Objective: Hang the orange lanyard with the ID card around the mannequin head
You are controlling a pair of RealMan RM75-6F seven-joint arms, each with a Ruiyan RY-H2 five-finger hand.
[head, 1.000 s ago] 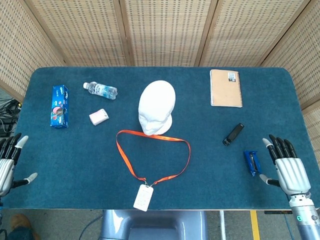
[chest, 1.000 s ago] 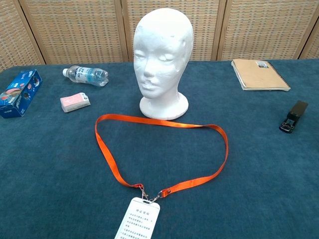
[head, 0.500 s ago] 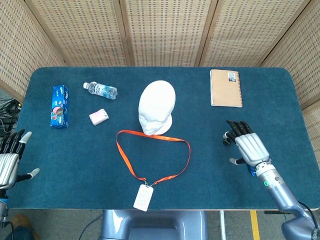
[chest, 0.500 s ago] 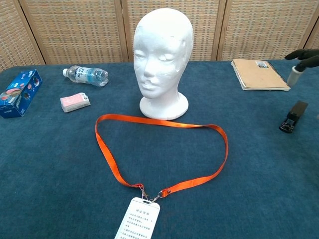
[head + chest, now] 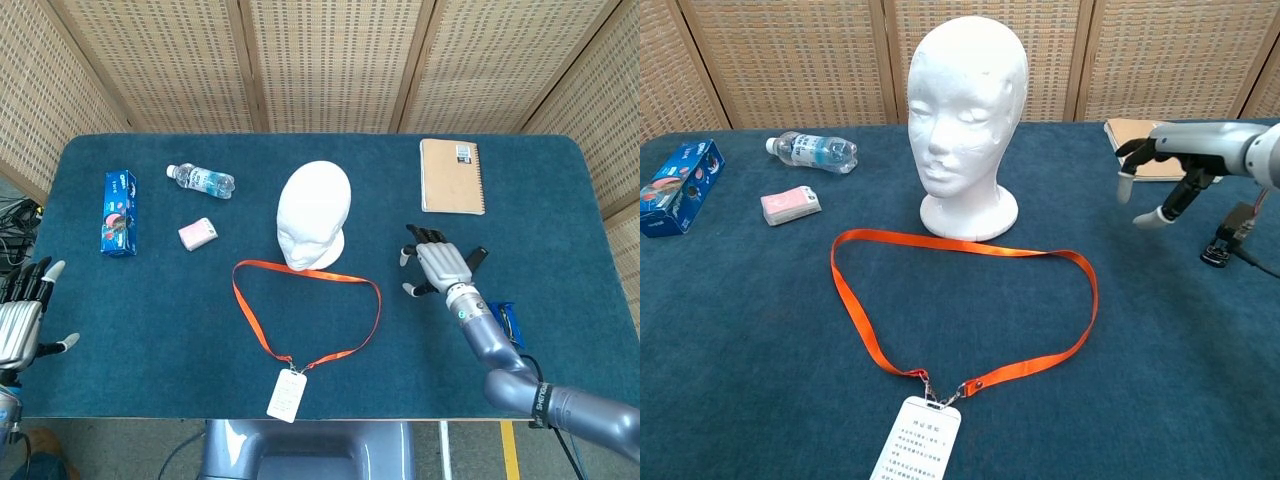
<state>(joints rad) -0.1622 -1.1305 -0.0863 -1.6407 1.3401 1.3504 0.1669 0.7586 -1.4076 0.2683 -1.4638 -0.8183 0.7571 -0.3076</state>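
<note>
An orange lanyard lies in a flat loop on the blue table, in front of the white mannequin head. Its white ID card rests at the near table edge. My right hand hovers open, fingers spread, to the right of the loop and holds nothing. At the table's left edge my left hand is also open and empty; the chest view does not show it.
A tan notebook lies at the back right. A black stapler and a blue object sit beside my right arm. On the left are a water bottle, a pink packet and a blue box.
My right hand has swept from the table's right edge leftward and forward, toward the lanyard's right side. The left hand has barely shifted. The lanyard has not moved.
</note>
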